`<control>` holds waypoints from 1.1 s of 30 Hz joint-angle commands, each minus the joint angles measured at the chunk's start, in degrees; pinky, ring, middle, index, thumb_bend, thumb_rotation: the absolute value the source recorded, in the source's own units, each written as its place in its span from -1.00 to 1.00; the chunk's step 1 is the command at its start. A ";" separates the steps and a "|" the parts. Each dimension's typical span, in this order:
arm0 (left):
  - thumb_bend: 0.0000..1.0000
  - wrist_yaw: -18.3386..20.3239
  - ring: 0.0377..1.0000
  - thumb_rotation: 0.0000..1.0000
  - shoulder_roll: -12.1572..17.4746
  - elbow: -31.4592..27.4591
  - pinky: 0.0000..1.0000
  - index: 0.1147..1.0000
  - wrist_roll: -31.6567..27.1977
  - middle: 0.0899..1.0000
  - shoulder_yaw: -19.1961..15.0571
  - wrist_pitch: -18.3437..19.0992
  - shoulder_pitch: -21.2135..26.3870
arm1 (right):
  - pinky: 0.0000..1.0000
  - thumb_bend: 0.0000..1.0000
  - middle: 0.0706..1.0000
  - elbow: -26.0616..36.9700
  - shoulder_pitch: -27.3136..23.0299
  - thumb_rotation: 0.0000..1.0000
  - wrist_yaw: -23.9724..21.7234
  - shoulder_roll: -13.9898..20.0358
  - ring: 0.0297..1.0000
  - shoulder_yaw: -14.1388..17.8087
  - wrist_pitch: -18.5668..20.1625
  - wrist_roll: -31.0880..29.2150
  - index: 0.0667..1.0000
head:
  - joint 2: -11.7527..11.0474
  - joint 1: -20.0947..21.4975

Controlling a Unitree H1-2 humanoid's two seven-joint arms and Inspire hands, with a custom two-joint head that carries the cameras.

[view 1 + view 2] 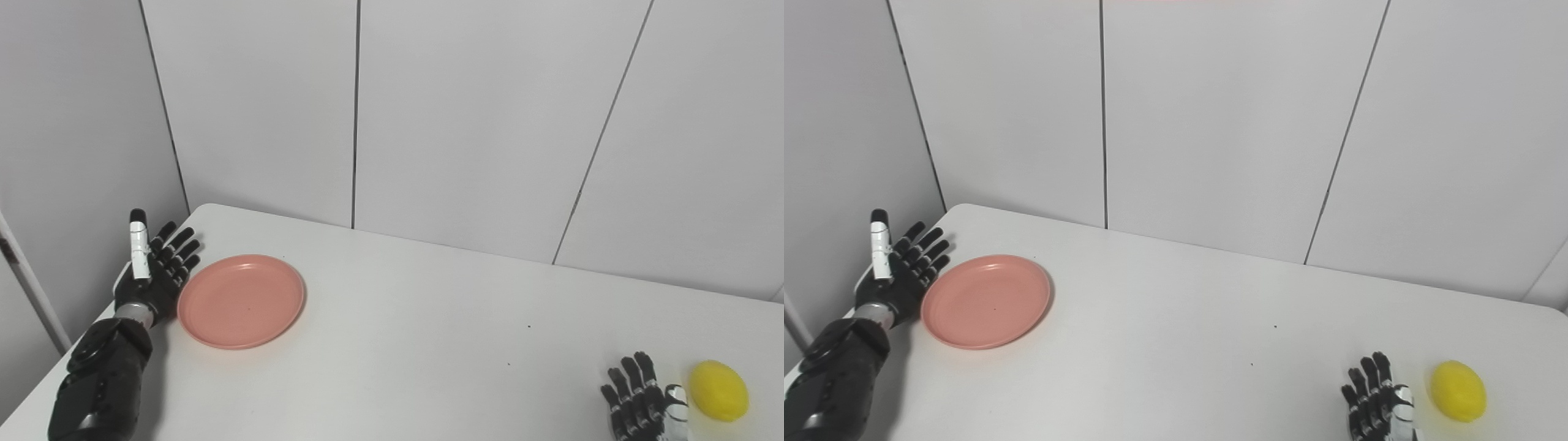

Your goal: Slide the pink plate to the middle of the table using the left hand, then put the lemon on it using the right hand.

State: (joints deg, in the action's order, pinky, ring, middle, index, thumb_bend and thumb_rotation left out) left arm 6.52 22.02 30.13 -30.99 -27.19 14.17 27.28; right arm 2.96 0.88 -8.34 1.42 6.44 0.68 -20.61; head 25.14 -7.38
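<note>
At the bottom edge, closest to the viewer, the right hand (pixel 1375 398) rests low over the white tabletop (pixel 429 331), its dark fingers (pixel 631 383) spread apart and pointing away toward the wall, holding nothing. Just beside it, on its outer side, lies the yellow lemon (pixel 718 390), resting on the tabletop near the front right corner; in the right eye view a narrow strip of table shows between the hand and the fruit, so the two are apart. On the far side of the scene, the left hand (pixel 154 269) stands at the left edge of the tabletop with its palm turned toward the plate, fingers extended and fanned open, the thumb raised, gripping nothing. The pink plate (pixel 241 301) lies flat on the tabletop right next to that hand, its rim just beside the palm; whether they actually touch cannot be told. The plate sits toward the left rear part of the tabletop, well apart from the lemon. Behind the tabletop rises a pale panelled wall (pixel 1213 122) with thin dark seams.
</note>
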 commanded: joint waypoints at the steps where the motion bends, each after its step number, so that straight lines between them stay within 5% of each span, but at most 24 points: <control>1: 0.82 1.90 0.82 0.85 0.43 0.63 0.95 0.85 -0.53 0.77 0.26 0.00 -0.37 | 1.00 0.42 0.99 -3.16 3.55 1.00 -0.48 -1.12 0.97 -0.55 -0.12 -0.19 0.99 | 0.06 -0.01; 22: 0.82 -1.51 0.75 0.74 -4.41 -10.30 0.87 0.77 -2.11 0.72 0.65 6.40 -5.42 | 1.00 0.43 0.98 -2.23 3.77 1.00 -0.46 -0.94 0.94 -0.92 0.47 -0.13 0.97 | 1.25 0.55; 33: 0.91 -5.26 0.67 0.68 -8.74 -13.99 0.75 0.68 1.64 0.61 2.52 3.02 -6.29 | 1.00 0.41 0.97 -0.98 4.08 1.00 0.25 -1.39 0.92 -1.23 1.00 -0.06 0.95 | 2.24 1.29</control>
State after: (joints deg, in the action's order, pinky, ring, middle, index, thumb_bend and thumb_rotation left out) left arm 2.58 14.58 16.54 -30.55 -25.66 17.09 21.62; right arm 4.17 1.80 -8.11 1.19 5.78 0.78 -20.53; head 27.25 -6.06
